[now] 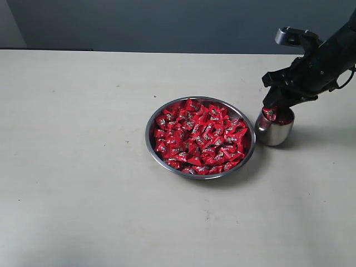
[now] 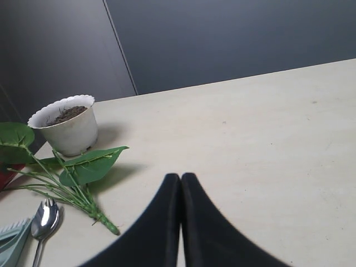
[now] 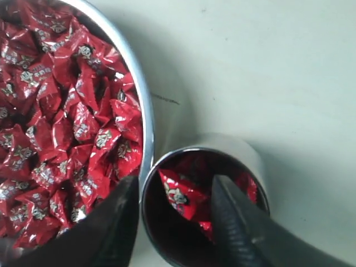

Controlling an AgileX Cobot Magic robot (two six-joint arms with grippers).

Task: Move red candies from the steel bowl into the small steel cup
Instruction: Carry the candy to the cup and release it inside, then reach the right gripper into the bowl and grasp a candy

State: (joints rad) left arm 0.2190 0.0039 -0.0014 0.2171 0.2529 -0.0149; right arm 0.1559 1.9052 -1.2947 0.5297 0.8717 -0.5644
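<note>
We see the steel bowl near the middle of the table, upright and filled nearly to the rim with red candies, heaped in a dense layer that hides the bowl floor. The small steel cup stands upright just beside the bowl on its right side; rims look very close and we cannot tell if they touch. The cup holds several red candies too, one lying plainly visible with its print facing up, and more red shows deeper inside against the far wall. The right gripper hangs directly over the cup mouth with its claw spread: in the right wrist view one finger sits outside the cup rim on the bowl side, the other over the cup's opening, and nothing is pinched between them. The left gripper is off to the side above bare table, claw pressed together, empty. Near it we see a white pot with soil inside, a green leafy sprig lying flat and a spoon.
</note>
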